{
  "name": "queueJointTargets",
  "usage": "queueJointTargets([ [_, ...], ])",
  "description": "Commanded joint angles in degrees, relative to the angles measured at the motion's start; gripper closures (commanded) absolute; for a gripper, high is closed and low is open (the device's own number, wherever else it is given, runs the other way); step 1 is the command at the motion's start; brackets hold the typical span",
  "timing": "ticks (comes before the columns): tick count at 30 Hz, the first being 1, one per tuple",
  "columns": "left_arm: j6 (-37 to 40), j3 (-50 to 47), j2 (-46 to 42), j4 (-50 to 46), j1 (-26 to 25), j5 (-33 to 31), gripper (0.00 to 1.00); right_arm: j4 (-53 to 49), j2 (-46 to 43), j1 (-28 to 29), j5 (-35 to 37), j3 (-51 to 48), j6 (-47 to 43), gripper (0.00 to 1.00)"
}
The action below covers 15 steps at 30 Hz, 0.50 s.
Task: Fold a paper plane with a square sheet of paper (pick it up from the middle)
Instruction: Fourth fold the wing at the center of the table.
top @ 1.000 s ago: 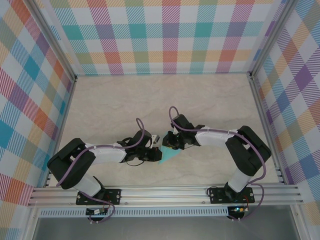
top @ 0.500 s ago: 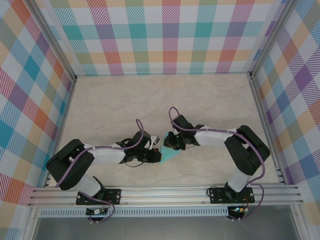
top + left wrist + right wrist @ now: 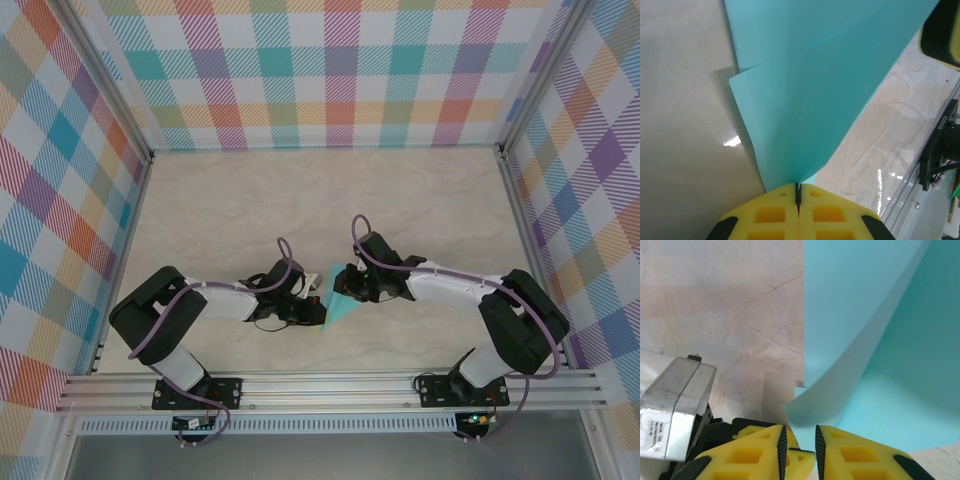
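Paper [image 3: 343,308] half-folded, narrow wedge at lower centre of frame — plane unfinished. Left gripper [image 3: 798,192] pinching it; right gripper [image 3: 799,440] slightly spread.

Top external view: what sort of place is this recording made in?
Likely a purpose-built robot test cell: pastel plaid-printed wall panels enclose a beige marble-patterned tabletop on three sides, and two black-and-white robot arms are bolted to a silver aluminium rail.

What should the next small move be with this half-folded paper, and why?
Probably the right gripper should open a little wider and back off the paper: its jaws stand slightly apart, the curled flap only at their gap, unpinched, while the left gripper is shut on the paper's point.
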Motion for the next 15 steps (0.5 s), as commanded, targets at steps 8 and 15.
queueJointTargets([
  [8, -1.29, 0.38, 1.08, 0.48, 1.57, 1.90, 1.00, 3.92, 5.44, 0.21, -4.28, 3.11, -0.43, 0.77],
  [15, -2.93, -0.99, 0.13, 1.27, 2.80, 1.91, 1.00, 4.17, 8.48, 0.21, -4.10, 4.63, -0.76, 0.77],
])
